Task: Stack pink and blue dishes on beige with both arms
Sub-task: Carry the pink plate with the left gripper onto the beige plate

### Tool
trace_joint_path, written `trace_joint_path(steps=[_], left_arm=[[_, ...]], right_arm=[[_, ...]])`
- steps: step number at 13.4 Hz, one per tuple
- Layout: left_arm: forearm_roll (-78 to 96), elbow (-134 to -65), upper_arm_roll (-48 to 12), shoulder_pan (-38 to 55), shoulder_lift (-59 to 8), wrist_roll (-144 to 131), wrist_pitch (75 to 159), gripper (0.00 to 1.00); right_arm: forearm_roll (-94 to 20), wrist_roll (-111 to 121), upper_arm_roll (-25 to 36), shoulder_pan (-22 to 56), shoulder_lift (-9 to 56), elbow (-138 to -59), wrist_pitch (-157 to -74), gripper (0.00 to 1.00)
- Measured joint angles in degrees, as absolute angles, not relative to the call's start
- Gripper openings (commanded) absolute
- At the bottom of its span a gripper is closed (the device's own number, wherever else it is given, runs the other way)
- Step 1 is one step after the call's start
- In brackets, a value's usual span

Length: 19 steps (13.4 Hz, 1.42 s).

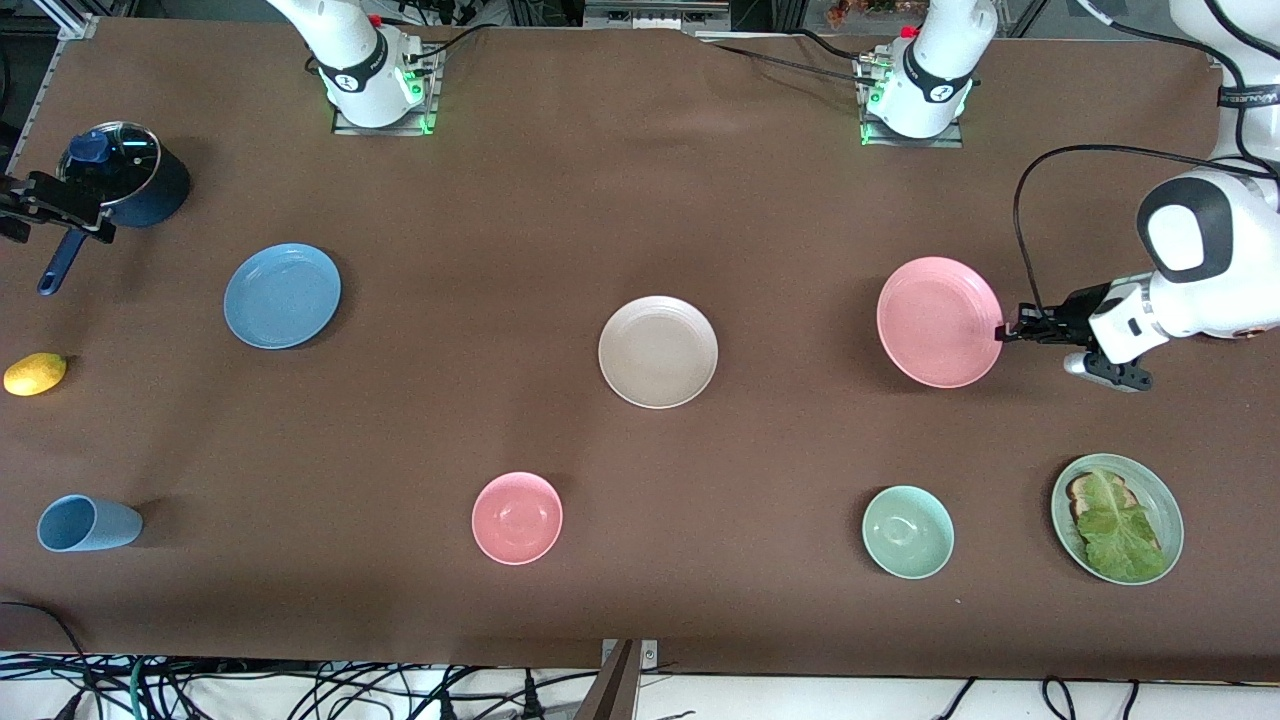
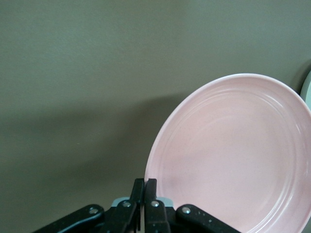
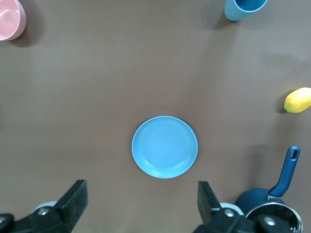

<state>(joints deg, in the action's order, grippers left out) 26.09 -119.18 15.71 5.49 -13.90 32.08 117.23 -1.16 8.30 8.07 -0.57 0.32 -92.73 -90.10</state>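
Here, the left hand is clenched on the rim of the pink plate at the left arm's end of the desk, and the left wrist view shows the plate tipped, its pinched edge raised while the hand bites only a thin sliver of rim. The beige plate sits flat at mid-desk, well apart from both other dishes. The blue plate lies flat toward the right arm's end, untouched; the right hand hangs over it with fingers spread wide, holding nothing.

The risk lies mostly in that narrow rim grip: a smooth, shallow plate held by one edge could likely swing or slip out during the carry toward the beige plate, and a drop from any height could chip it or send it skidding. A tilted release could also leave it off-centre, giving the blue plate a poor seat. With both arms bound for the same spot, a crossing of paths over mid-desk looks possible. The right hand also works near the dark blue pot, whose handle could be clipped.
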Motion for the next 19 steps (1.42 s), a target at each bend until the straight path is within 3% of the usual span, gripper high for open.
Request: trace_joint_path(steps=[4,13,19], left_arm=[[26.1,-125.2,13.3,10.7,-9.4,22.1,122.5,0.00],[26.1,-129.8,-4.2,16.3,-7.6,-11.5,137.9,0.00],[26.1,-130.7,-5.4,24.1,-10.7,-25.1,146.6,0.00]], right_arm=[[-1.2,8.3,8.1,-0.6,0.3,-92.7,-90.1,1.00],[-1.2,8.3,8.1,-0.6,0.3,-92.7,-90.1,1.00],[-1.2,8.3,8.1,-0.6,0.5,-92.7,-90.1,1.00]])
